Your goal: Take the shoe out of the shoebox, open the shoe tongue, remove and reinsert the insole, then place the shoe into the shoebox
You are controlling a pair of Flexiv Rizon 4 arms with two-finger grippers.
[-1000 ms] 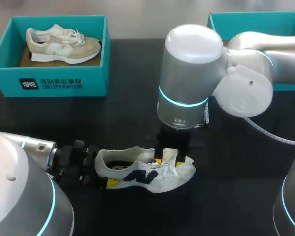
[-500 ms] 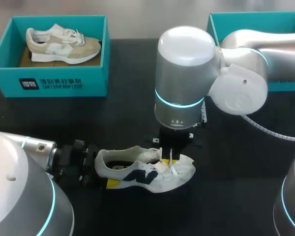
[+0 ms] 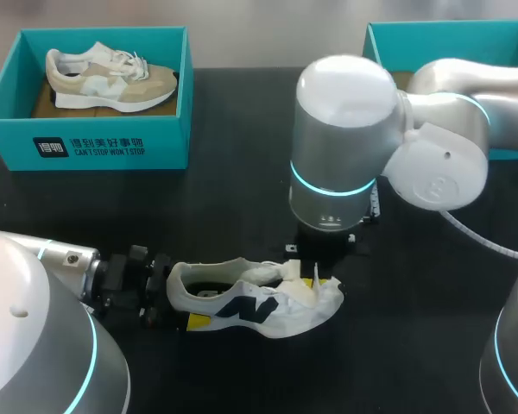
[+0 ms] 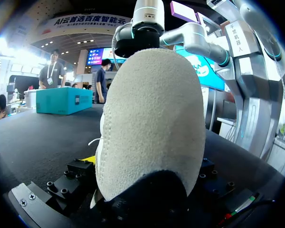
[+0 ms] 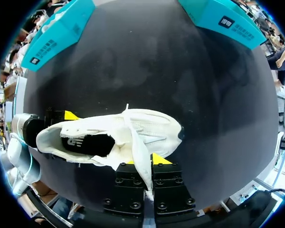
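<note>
Black table [image 3: 224,207], matte surface, seen from above and behind. Three items lie directly on it. (a) Open-topped teal shoebox [image 3: 86,147] at the far left corner, its printed long wall facing the near edge. (b) A second teal shoebox [image 3: 432,34] at the far right corner, only partly visible. (c) White shoe [image 3: 259,306] with a dark side mark, near the front edge around the middle, sole down, heel toward the left, toe toward the right, well apart from both boxes. A broad strip of bare tabletop separates the shoe from the boxes.
</note>
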